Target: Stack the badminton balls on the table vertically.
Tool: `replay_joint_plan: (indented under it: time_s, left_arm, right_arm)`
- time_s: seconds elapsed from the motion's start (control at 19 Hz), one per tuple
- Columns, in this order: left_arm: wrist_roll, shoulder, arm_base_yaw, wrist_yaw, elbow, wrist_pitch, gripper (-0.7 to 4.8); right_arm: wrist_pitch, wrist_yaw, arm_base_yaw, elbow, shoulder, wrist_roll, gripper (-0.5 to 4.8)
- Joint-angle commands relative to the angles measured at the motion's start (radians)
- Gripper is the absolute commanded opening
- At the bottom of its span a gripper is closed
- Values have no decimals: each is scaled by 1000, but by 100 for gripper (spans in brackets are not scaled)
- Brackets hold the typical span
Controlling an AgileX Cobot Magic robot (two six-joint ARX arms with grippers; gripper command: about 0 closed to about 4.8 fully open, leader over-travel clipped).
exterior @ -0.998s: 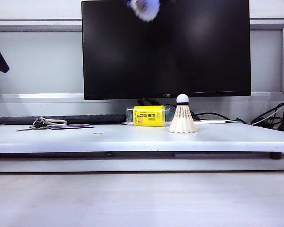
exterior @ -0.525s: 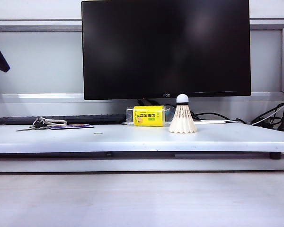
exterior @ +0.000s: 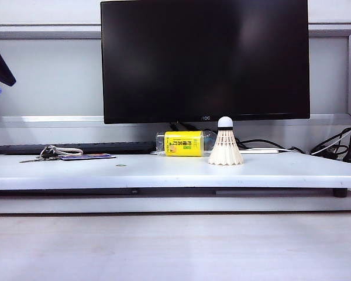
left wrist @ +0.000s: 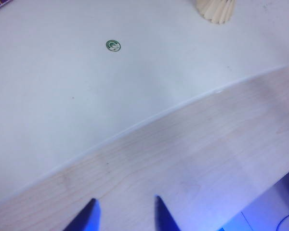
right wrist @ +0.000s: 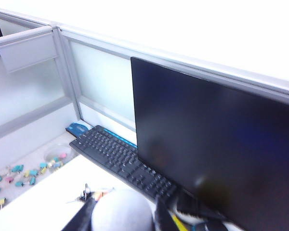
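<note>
Carrying one cream-white feather shuttlecock [right wrist: 121, 211] clenched in our right gripper [right wrist: 121, 214] jaws, high near the black monitor [exterior: 205, 58]; left gripper [left wrist: 126, 214] hangs released over the pale wood surface. Next we judge: lower it squarely onto the upright second shuttlecock [exterior: 225, 142] on the white worktop [exterior: 164, 170].

From my remote seat I look at an office cubicle. A big black monitor [exterior: 205, 58] fills the middle, backed by a grey partition wall [exterior: 47, 76] with frosted panels and pale metal rails. A black keyboard [right wrist: 120, 156] lies at its foot, and dark cables [exterior: 333, 146] trail off to one side. Below the white slab runs a lower pale wood-grain surface [exterior: 175, 246]. Left of the keyboard I see a scatter of coloured binder clips [right wrist: 17, 175]. The light is even and bright, with a soft glare on the screen.
</note>
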Motion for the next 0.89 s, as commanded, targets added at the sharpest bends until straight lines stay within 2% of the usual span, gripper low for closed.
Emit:
replay_joint_plan:
  time_s: [0.05,0.68,0.89]
  left_arm:
    - [-3,-2,0,8,4,9,157]
    - [-20,-2,0,71,4,37,157]
    - [-28,-2,0,76,4,51,157]
  right_arm:
    - [-38,21,-1,3,-68,-10,148]
    - [-216,183,-1,2,-366,-82,148]
    - [-227,232,-1,-87,-503,-87,148]
